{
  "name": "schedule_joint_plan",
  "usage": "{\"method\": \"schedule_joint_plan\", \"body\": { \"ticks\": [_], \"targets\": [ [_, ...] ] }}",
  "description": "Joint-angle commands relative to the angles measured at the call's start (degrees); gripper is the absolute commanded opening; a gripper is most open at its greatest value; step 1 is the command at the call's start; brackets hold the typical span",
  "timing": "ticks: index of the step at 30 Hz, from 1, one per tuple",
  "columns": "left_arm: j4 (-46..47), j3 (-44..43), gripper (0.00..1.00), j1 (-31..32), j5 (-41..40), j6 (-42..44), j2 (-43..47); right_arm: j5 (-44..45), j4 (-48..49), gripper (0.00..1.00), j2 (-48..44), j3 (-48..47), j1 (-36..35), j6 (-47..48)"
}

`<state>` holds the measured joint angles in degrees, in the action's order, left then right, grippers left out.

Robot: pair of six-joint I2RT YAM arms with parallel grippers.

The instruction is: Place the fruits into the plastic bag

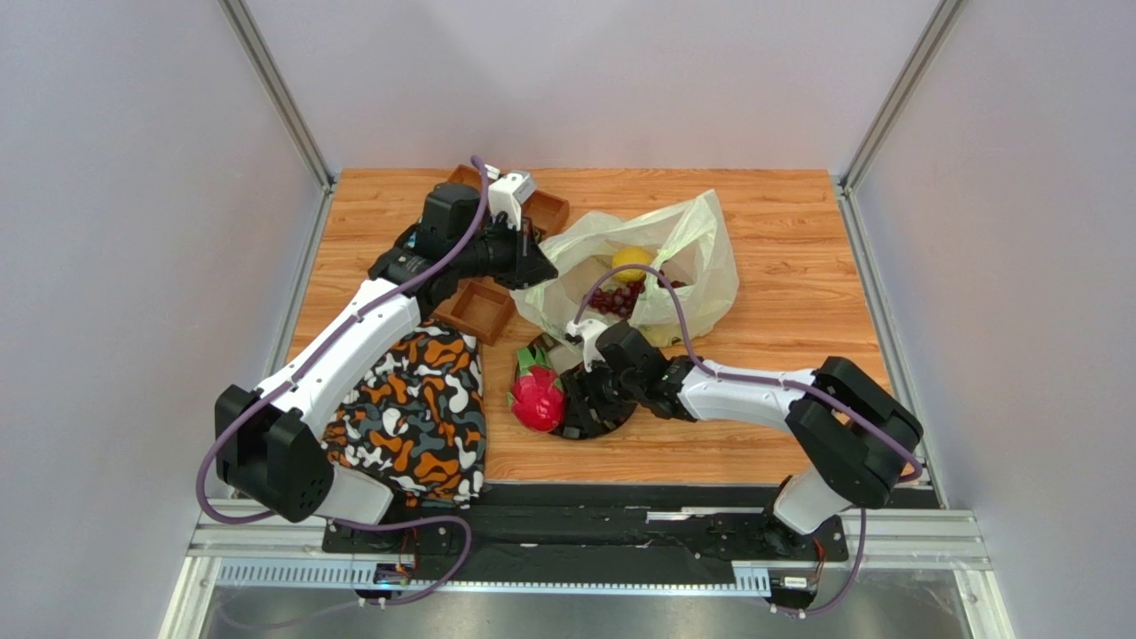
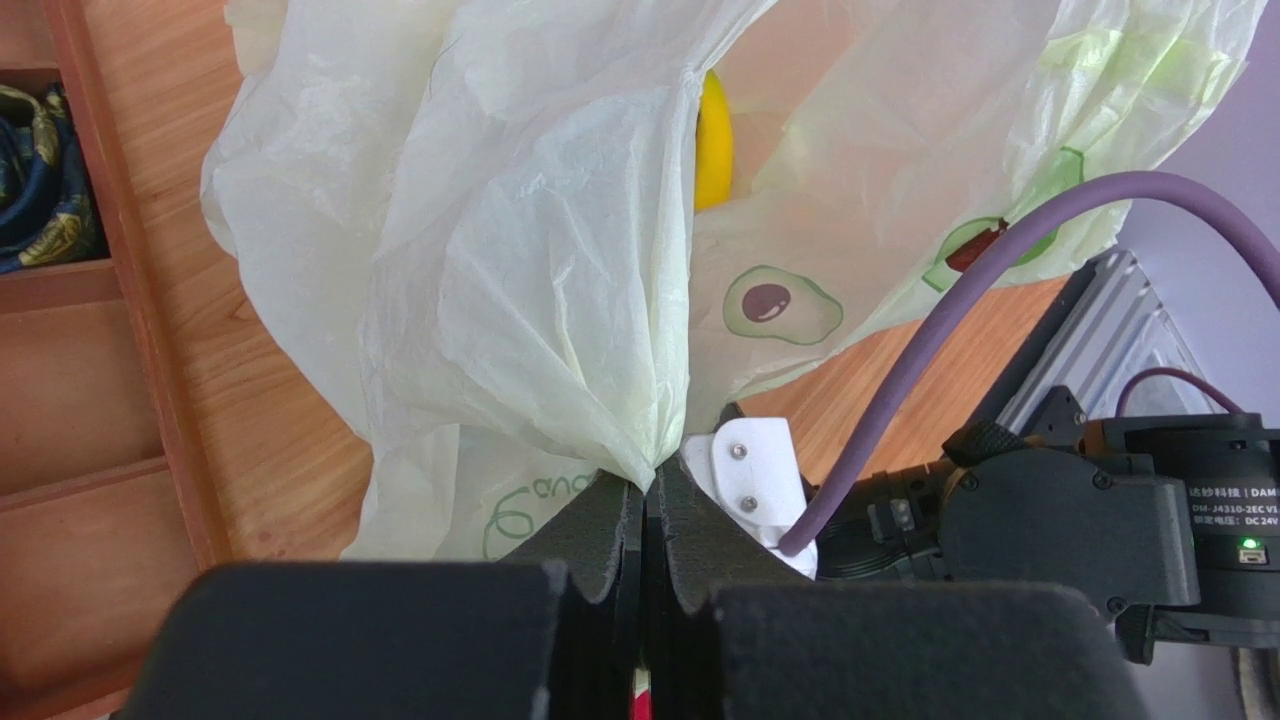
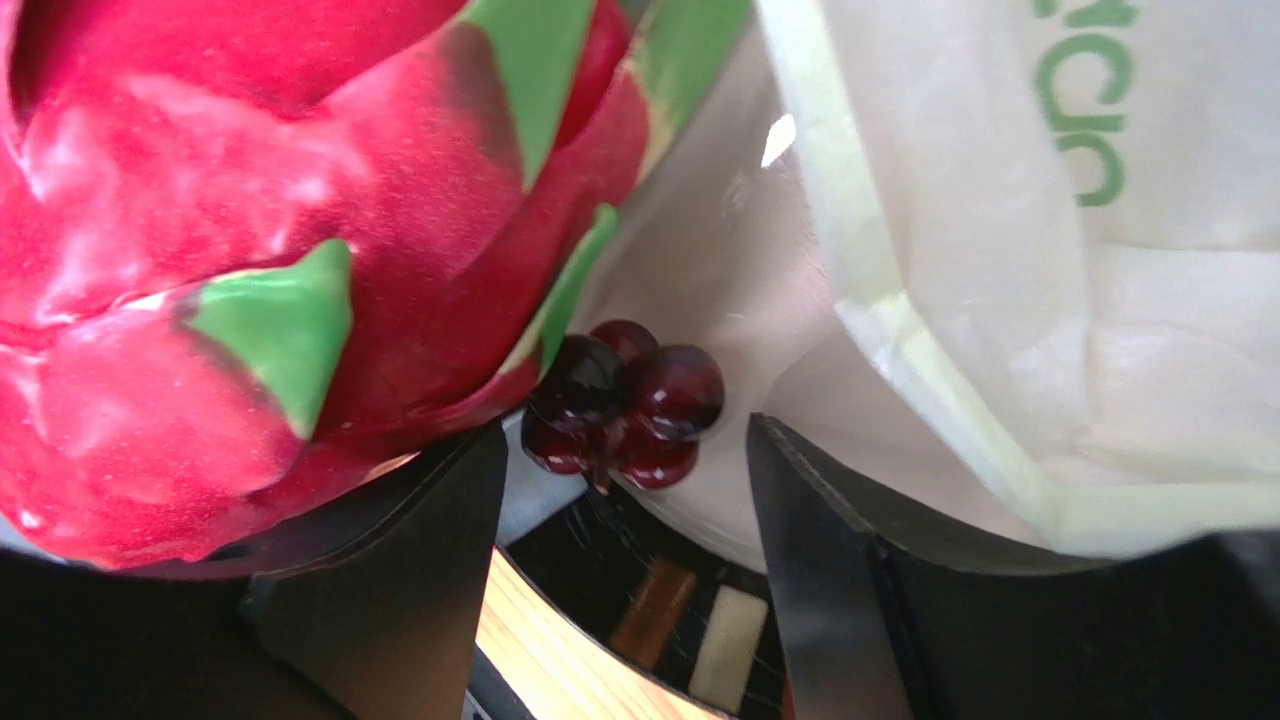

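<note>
Left pincer: pressed together on a gathered fold of the plastic bag; holds the film up at the bag's left side, far half of the wooden surface.

Right pincer: spread wide, gripping nothing; hangs low over the black plate, aimed at a small grape bunch on it.

Plastic bag: thin, pale yellow-green, mouth open toward the arms; avocado print on the film.

Writing: green letters on the bag, cut off in both wrist views, not readable as a word; small white print with "DC 24V" on the black joint motor.

Round yellow fruit: inside the bag, near its far wall.

Grape bunch: dark purple, inside the bag near the mouth; another, small, on the plate outside the bag, seen between the spread fingers in the right wrist view, beyond their tips.

Dragon fruit: pink-red with green scales; outside the bag, on the plate's left edge, just beside the right pincer.

Patterned cloth: orange, black and white; near left of the surface, under the left arm.

Wooden tray: between cloth and bag.
</note>
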<state>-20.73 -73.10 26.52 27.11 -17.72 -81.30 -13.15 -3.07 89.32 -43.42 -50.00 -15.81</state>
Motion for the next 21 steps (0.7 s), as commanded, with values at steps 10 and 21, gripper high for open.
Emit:
{"method": "schedule_joint_plan", "body": {
  "ticks": [10, 21],
  "targets": [
    [1.4, -0.38, 0.0, -0.16, 0.75, -0.39, 1.76, 18.31, -1.58, 0.36, 0.42, -0.79, -1.16, -4.4],
    [1.57, -0.29, 0.0, -0.16, 0.84, -0.57, 1.84, 21.94, -3.08, 0.12, -7.22, 3.25, -1.16, -3.53]
  ]
}}
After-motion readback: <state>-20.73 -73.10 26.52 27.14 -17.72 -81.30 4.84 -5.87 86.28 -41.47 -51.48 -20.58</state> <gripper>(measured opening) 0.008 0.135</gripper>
